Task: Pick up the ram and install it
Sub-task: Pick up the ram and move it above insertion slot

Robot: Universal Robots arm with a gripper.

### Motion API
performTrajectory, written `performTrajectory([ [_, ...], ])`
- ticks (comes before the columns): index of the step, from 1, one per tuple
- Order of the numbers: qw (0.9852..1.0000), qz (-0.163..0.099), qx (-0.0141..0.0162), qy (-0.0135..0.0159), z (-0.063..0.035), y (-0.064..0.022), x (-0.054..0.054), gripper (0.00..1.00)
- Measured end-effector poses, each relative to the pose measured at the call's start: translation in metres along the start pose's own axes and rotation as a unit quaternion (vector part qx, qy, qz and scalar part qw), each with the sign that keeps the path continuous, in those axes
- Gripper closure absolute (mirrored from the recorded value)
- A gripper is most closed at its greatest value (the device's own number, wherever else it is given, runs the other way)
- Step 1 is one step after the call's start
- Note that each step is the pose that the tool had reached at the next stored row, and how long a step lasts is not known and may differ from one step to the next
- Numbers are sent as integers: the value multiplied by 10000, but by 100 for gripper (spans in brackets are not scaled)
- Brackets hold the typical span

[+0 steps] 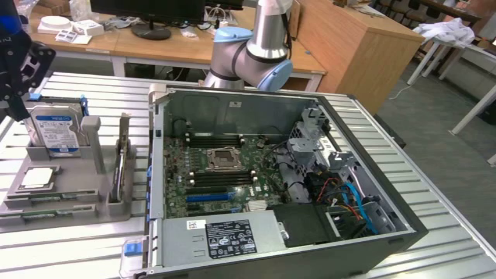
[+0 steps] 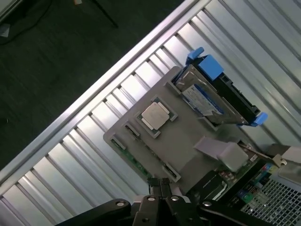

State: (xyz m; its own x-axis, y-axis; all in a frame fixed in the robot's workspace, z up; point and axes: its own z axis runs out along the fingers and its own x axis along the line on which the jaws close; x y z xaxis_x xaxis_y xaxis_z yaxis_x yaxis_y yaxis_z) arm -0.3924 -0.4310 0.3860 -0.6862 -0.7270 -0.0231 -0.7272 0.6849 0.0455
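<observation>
— As far as I can tell, nothing is done yet. My gripper (image 2: pixel 159 181) hangs above the gray holder (image 2: pixel 186 141), fingers pinched together, nothing between them.
— Where's the ram (image 2: pixel 143 165)?
— Standing on edge in its groove along the holder's edge, on the far side of the processor (image 2: pixel 155 115) from the hard drive (image 2: pixel 207 96). Untouched. I'm over that edge of the holder, not on the stick.
— Anything in the machine?
— No. The computer case (image 1: pixel 279 186) sits just beside the holder, side panel off. Judging from the exterior view, the memory slots (image 1: pixel 218 141) on its board look bare, no green stick standing in any of them.
— So what's left?
— All of it, I'd say: both the pick and the seating. With the jaws closed and empty, no grab has begun.
</observation>
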Motion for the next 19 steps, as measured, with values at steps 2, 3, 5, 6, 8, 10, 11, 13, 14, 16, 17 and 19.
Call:
performTrajectory([
  [2,9998,-180,-4,8,1,0,0,89],
  [3,9996,-278,-6,13,1,0,0,89],
  [5,9990,-457,-10,22,2,0,0,89],
  [6,9985,-544,-12,26,2,0,0,89],
  [8,9974,-723,-16,34,3,0,0,89],
  [10,9958,-910,-20,43,4,0,0,89],
  [11,9950,-1000,-22,47,4,0,0,89],
  [13,9930,-1178,-26,55,5,0,0,89],
  [14,9919,-1267,-28,59,5,0,0,89],
  [16,9894,-1451,-32,67,6,0,0,89],
  [17,9880,-1540,-35,71,6,0,0,89],
  [19,9851,-1717,-39,79,7,0,0,89],
])
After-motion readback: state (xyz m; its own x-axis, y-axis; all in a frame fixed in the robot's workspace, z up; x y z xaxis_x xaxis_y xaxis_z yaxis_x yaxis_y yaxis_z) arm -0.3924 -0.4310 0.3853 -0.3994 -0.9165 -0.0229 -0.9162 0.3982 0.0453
